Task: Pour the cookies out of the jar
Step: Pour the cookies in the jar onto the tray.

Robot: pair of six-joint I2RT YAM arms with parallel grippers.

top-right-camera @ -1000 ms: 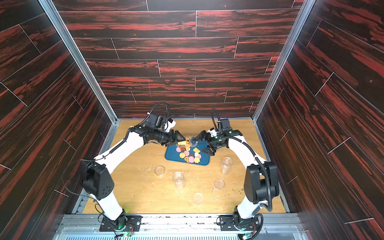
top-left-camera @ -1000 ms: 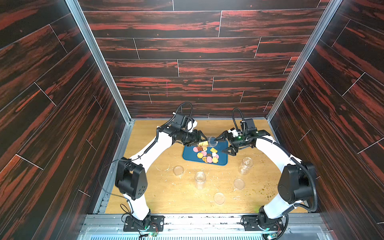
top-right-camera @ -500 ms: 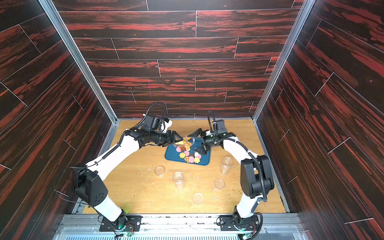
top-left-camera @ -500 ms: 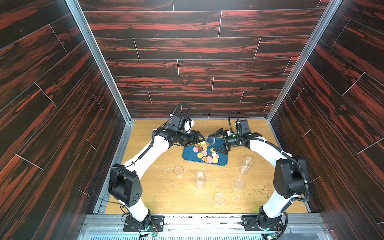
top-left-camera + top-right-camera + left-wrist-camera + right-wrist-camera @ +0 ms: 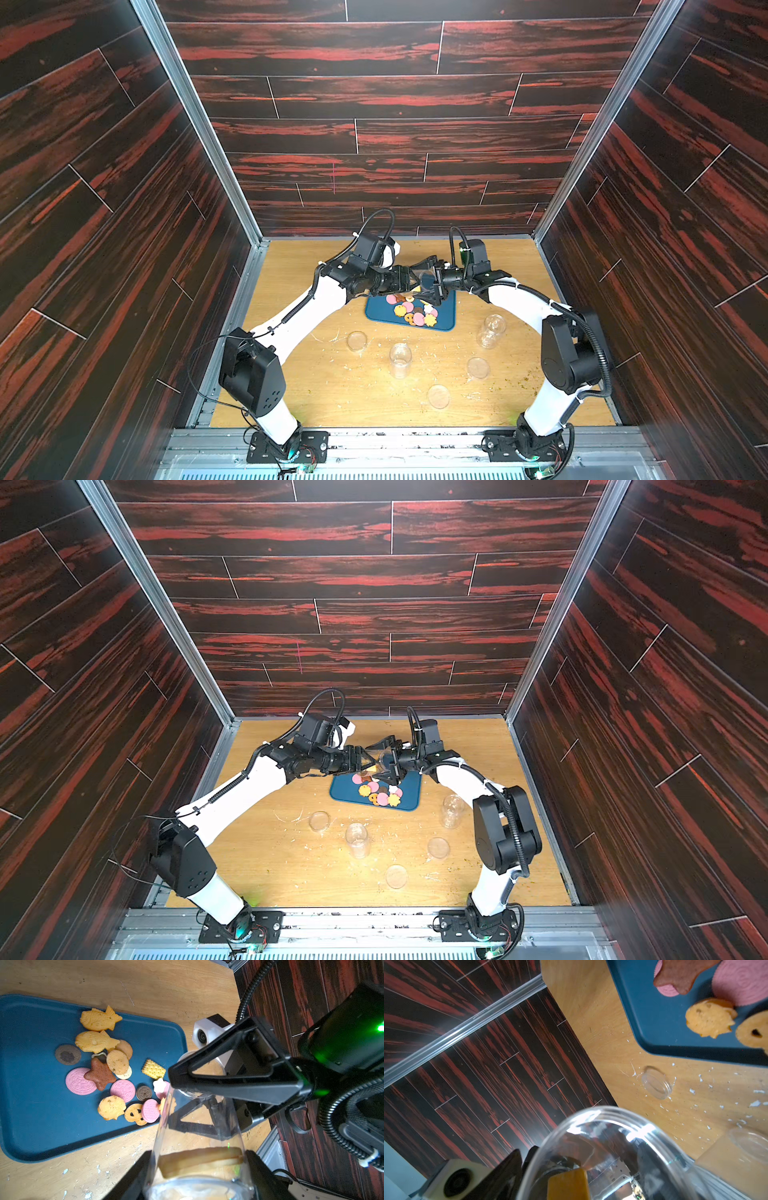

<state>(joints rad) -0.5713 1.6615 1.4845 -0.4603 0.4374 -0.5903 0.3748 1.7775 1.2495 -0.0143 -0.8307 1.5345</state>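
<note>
A clear jar [image 5: 423,277] hangs on its side over the far edge of the blue tray [image 5: 444,322]. My left gripper [image 5: 409,280] is shut on its base end. In the left wrist view two pale cookies [image 5: 199,1159] lie inside the jar [image 5: 197,1136], between my left gripper's [image 5: 198,1153] fingers. My right gripper [image 5: 432,280] faces the jar's mouth end, open, with a finger [image 5: 228,1080] on either side of the glass. Many cookies [image 5: 99,1072], pink, yellow, brown and white, lie on the tray [image 5: 31,1105]. The right wrist view looks into the jar [image 5: 612,1136] at an orange cookie [image 5: 566,1184].
Two empty clear jars [image 5: 400,359] [image 5: 490,330] stand on the wooden table in front of the tray. Three clear lids [image 5: 356,340] [image 5: 478,368] [image 5: 438,397] lie flat around them. Pale crumbs are scattered over the wood. Dark panelled walls close in the back and both sides.
My right arm has shifted toward the back of the tray. My right gripper has come up to the jar's mouth end, and its jaws have narrowed around it.
</note>
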